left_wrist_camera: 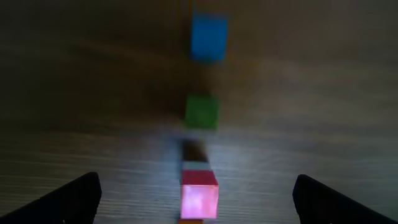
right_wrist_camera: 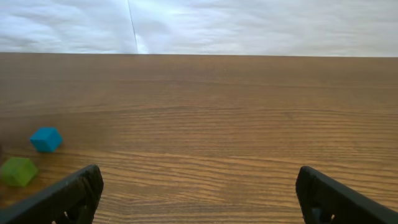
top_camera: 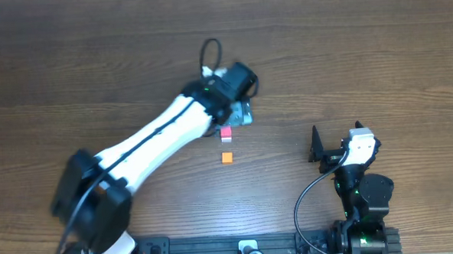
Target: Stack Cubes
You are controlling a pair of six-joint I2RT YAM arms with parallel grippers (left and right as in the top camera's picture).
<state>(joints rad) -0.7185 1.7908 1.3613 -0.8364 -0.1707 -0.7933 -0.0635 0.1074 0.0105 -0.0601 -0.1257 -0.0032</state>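
- Left wrist view: pink cube (left_wrist_camera: 199,196) sits on a grey cube, in line with the green cube (left_wrist_camera: 201,111) and blue cube (left_wrist_camera: 208,37) beyond it; a stack of two is apparent.
- Left gripper (left_wrist_camera: 198,180) hangs over the pink cube, fingers spread wide and empty, probably lined up for a pick.
- Orange cube (top_camera: 226,158) sits near the pink one, towards the arm bases; it may crowd the grasp.
- Right gripper (right_wrist_camera: 199,172) rests well apart, fingers spread, holding nothing, out of the way.
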